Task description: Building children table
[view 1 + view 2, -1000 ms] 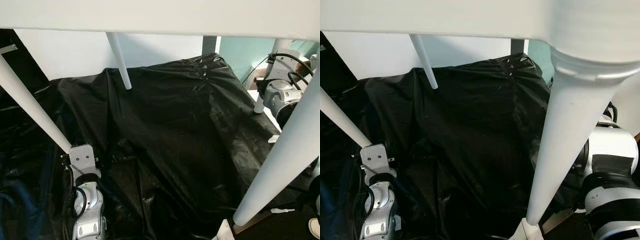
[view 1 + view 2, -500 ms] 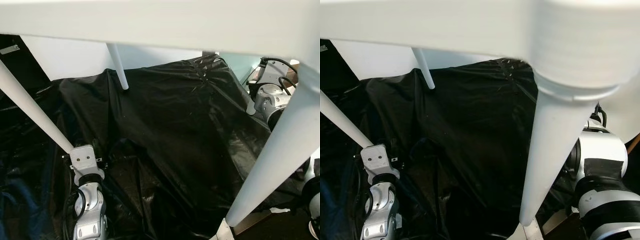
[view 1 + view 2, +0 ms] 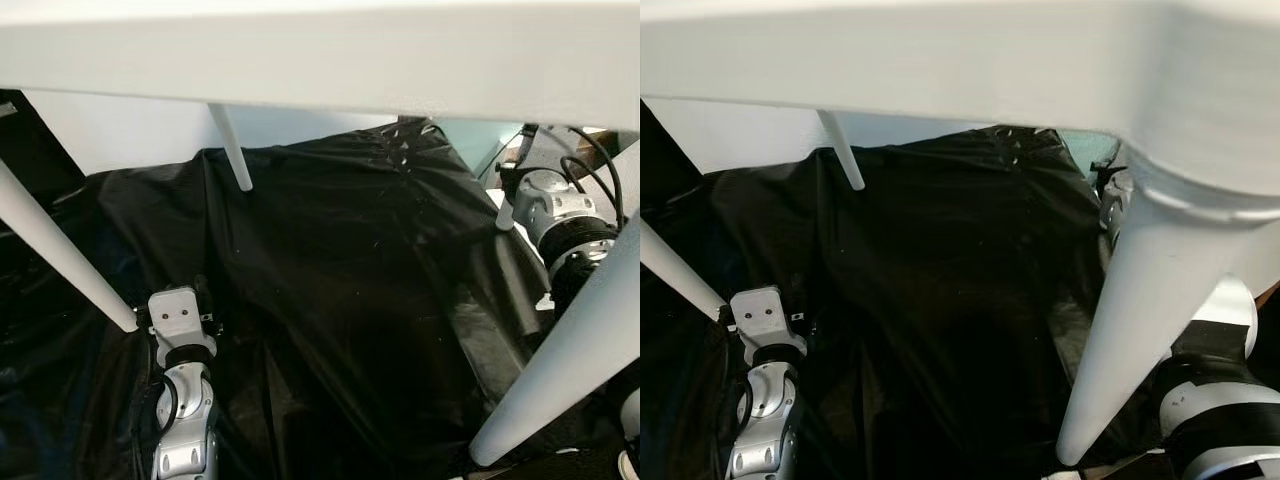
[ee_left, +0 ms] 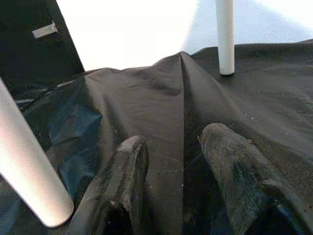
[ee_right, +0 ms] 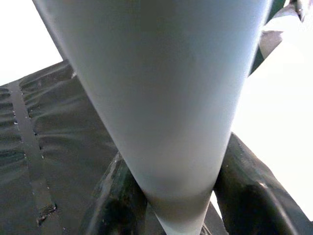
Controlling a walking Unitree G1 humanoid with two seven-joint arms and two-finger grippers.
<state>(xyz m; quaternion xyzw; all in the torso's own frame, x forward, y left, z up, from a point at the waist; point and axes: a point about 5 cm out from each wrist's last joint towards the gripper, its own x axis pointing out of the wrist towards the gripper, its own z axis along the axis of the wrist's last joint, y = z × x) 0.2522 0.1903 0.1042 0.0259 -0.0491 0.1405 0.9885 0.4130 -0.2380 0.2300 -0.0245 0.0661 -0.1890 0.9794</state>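
I see the white children's table [image 3: 320, 60] from below, its top spanning the head views. Its near left leg [image 3: 60, 250] ends just left of my left wrist [image 3: 175, 312]. In the left wrist view my left gripper [image 4: 171, 142] is open over black sheeting, with that leg [image 4: 29, 171] beside it and a far leg [image 4: 225, 34] ahead. My right gripper [image 5: 181, 205] is shut on a tapered white table leg [image 5: 161, 98], one finger [image 5: 117, 196] on each side. My right arm [image 3: 560, 210] reaches in at the far right. The near right leg [image 3: 570, 360] slants across it.
Black plastic sheeting [image 3: 350, 270] covers the raised surface and the floor under the table. A white wall [image 3: 130, 130] and a pale teal panel [image 3: 470, 135] stand behind. The table legs fence in the space on all sides.
The near left leg's end, which rested at my left wrist, now stands apart to its left. The table's underside and right legs have shifted in view, and my right arm sits slightly lower.
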